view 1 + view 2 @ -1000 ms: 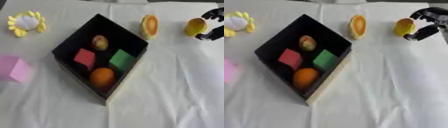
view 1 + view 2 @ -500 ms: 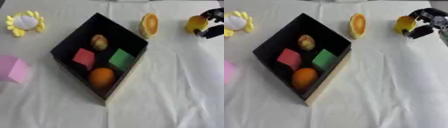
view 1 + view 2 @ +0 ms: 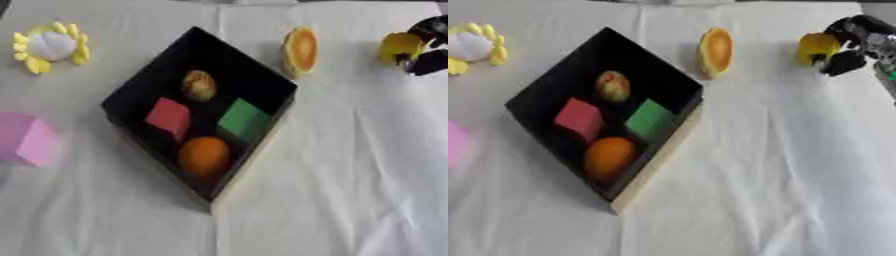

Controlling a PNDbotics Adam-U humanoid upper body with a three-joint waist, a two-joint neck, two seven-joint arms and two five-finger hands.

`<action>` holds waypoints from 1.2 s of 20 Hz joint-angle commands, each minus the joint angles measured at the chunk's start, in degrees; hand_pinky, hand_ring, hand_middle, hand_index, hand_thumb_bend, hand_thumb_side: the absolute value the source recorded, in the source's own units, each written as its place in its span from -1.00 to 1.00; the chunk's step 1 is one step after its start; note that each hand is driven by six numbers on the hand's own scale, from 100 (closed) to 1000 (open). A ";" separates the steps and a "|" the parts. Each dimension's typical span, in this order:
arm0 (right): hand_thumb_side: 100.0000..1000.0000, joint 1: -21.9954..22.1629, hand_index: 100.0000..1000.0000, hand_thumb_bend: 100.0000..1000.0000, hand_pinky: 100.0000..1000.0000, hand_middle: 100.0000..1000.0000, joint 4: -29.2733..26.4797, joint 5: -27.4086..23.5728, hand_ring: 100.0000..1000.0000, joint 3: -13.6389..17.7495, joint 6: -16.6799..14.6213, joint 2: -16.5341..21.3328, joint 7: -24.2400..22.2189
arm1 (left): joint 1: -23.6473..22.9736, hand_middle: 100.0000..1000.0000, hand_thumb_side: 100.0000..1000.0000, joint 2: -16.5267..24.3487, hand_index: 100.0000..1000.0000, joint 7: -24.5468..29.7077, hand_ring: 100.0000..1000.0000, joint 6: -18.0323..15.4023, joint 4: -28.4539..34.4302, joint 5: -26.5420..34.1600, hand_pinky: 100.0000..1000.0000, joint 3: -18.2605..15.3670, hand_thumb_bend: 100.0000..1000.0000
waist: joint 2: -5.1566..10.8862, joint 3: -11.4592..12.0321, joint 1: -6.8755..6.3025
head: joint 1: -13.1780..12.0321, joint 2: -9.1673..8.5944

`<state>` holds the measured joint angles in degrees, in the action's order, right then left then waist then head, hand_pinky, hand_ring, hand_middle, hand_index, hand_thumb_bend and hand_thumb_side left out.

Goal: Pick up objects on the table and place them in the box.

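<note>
Step in hand: grasp of the yellow object, far right of table, w/ your right hand. Fingers are curled round it, dark thumb tip below, so it looks pinched rather than just touched. Can't tell if it's off the cloth yet.

Next move, by my read: lift clear, carry left and toward you to the black box, which sits turned on a corner mid-table. Come in over the far-right wall, high enough not to clip it.

Box already has: brownish oval item, red block, green block, orange ball. Free room is tight; best gap looks like the far corner, behind the oval item.

Not yet boxed: orange disc-like piece standing on edge just beyond the box's right corner; yellow-and-white flower-shaped toy far left; pink block at left edge.

Left hand: not in either view.

Risk: yellow object is rounded, may roll in the pinch during transfer.
</note>
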<state>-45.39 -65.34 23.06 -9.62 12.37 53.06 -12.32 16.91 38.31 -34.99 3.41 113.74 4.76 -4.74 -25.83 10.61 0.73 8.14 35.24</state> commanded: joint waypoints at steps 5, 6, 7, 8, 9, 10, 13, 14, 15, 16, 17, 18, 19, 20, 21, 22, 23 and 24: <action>-0.85 0.98 -0.07 -1.00 0.52 -0.13 -22.21 -4.39 0.18 0.80 1.73 5.89 3.20 | -0.01 0.38 0.06 1.46 0.74 -0.08 0.38 0.08 0.85 0.13 0.59 -0.53 -0.92 | 0.94 -0.44 -0.56 | -0.33 -0.03; -1.00 1.28 -0.06 -1.00 0.52 -0.13 -26.85 -4.97 0.18 0.66 2.18 6.67 2.27 | -0.02 0.38 0.07 1.49 0.74 -0.07 0.38 0.08 0.85 0.13 0.59 -0.52 -0.92 | 1.02 -0.51 -0.50 | -0.34 0.04; -1.00 1.33 -0.04 -1.00 0.52 -0.11 -31.14 -5.61 0.19 0.46 2.66 7.18 1.18 | 0.00 0.38 0.07 1.50 0.74 -0.04 0.38 0.09 0.85 0.14 0.59 -0.48 -0.93 | 1.12 -0.55 -0.43 | -0.34 0.12; -1.00 0.99 -0.03 -1.00 0.53 -0.11 -35.54 -6.24 0.19 -0.06 2.83 7.54 -0.24 | 0.04 0.38 0.07 1.50 0.74 0.01 0.38 0.11 0.85 0.17 0.59 -0.42 -0.93 | 1.27 -0.66 -0.34 | -0.38 0.20; -1.00 0.48 -0.02 -1.00 0.53 -0.10 -39.27 -6.83 0.19 -0.71 3.13 7.76 -1.80 | 0.11 0.38 0.07 1.54 0.74 0.09 0.38 0.13 0.85 0.19 0.59 -0.33 -0.93 | 1.45 -0.74 -0.23 | -0.39 0.31; -1.00 -0.33 -0.01 -1.00 0.53 -0.10 -42.49 -7.46 0.19 -1.71 3.43 7.83 -3.63 | 0.22 0.38 0.07 1.61 0.74 0.20 0.38 0.14 0.85 0.21 0.59 -0.22 -0.93 | 1.68 -0.81 -0.08 | -0.38 0.44; -1.00 -3.87 0.04 -1.00 0.54 -0.06 -48.18 -8.43 0.21 -5.52 4.24 6.92 -9.32 | 0.53 0.38 0.07 1.82 0.73 0.55 0.38 0.11 0.85 0.22 0.59 0.06 -0.93 | 2.43 -0.93 0.31 | -0.16 0.60; -1.00 -5.75 0.05 -1.00 0.54 -0.06 -48.74 -8.61 0.21 -7.26 3.88 5.77 -11.19 | 0.61 0.38 0.07 1.86 0.73 0.64 0.38 0.13 0.85 0.26 0.59 0.13 -0.93 | 2.73 -0.91 0.41 | -0.03 0.65; -1.00 -7.43 0.06 -1.00 0.53 -0.05 -49.00 -8.64 0.21 -8.78 3.64 4.64 -12.84 | 0.66 0.38 0.07 1.90 0.73 0.69 0.39 0.15 0.85 0.29 0.59 0.16 -0.93 | 2.95 -0.92 0.48 | 0.05 0.66; -1.00 -9.27 0.06 -1.00 0.53 -0.05 -49.13 -9.08 0.22 -10.52 3.25 3.16 -14.59 | 0.78 0.38 0.06 1.95 0.73 0.77 0.39 0.14 0.85 0.32 0.59 0.22 -0.93 | 3.16 -0.84 0.57 | 0.15 0.74; -1.00 -10.98 0.07 -1.00 0.53 -0.05 -49.19 -9.22 0.22 -11.93 3.15 1.95 -16.16 | 0.87 0.38 0.06 1.99 0.73 0.83 0.39 0.12 0.85 0.34 0.59 0.26 -0.93 | 3.34 -0.81 0.65 | 0.17 0.85; -1.00 -12.74 0.07 -1.00 0.54 -0.05 -49.22 -9.22 0.22 -13.39 3.07 0.58 -17.75 | 1.00 0.38 0.06 2.02 0.73 0.94 0.39 0.08 0.85 0.36 0.59 0.35 -0.93 | 3.55 -0.69 0.76 | 0.22 1.04; -1.00 -14.18 0.07 -1.00 0.54 -0.04 -49.23 -9.21 0.22 -14.55 3.13 -0.58 -19.08 | 1.11 0.38 0.06 2.04 0.73 1.03 0.39 0.05 0.85 0.37 0.59 0.40 -0.93 | 3.71 -0.61 0.85 | 0.25 1.18; -1.00 -15.55 0.08 -1.00 0.54 -0.04 -49.23 -9.37 0.22 -15.64 3.22 -1.80 -20.21 | 1.25 0.38 0.06 2.05 0.73 1.10 0.39 0.03 0.85 0.39 0.59 0.45 -0.93 | 3.88 -0.51 0.98 | 0.30 1.29; -1.00 -16.62 0.08 -1.00 0.54 -0.04 -49.15 -9.52 0.22 -16.47 3.35 -2.77 -21.04 | 1.33 0.38 0.06 2.06 0.73 1.16 0.39 0.02 0.85 0.41 0.59 0.47 -0.93 | 4.00 -0.47 1.08 | 0.34 1.36; -1.00 -17.53 0.09 -1.00 0.54 -0.03 -49.04 -9.60 0.22 -17.23 3.42 -3.69 -21.67 | 1.43 0.38 0.06 2.06 0.73 1.21 0.39 0.01 0.85 0.43 0.59 0.52 -0.93 | 4.13 -0.42 1.17 | 0.43 1.40; -1.00 -18.25 0.10 -1.00 0.54 -0.02 -48.85 -9.59 0.22 -17.96 3.45 -4.52 -22.19 | 1.52 0.38 0.06 2.05 0.73 1.27 0.39 0.01 0.85 0.47 0.59 0.57 -0.93 | 4.23 -0.38 1.25 | 0.52 1.43; -1.00 -18.80 0.10 -1.00 0.54 -0.02 -48.64 -9.53 0.23 -18.70 3.44 -5.26 -22.70 | 1.60 0.38 0.06 2.04 0.73 1.34 0.39 0.01 0.85 0.50 0.59 0.63 -0.93 | 4.33 -0.33 1.33 | 0.60 1.47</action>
<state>-63.05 -113.62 13.91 -28.01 15.83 48.00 -34.15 17.93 38.36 -33.85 3.51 113.74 4.99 -3.92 -23.73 10.24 1.47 8.49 36.35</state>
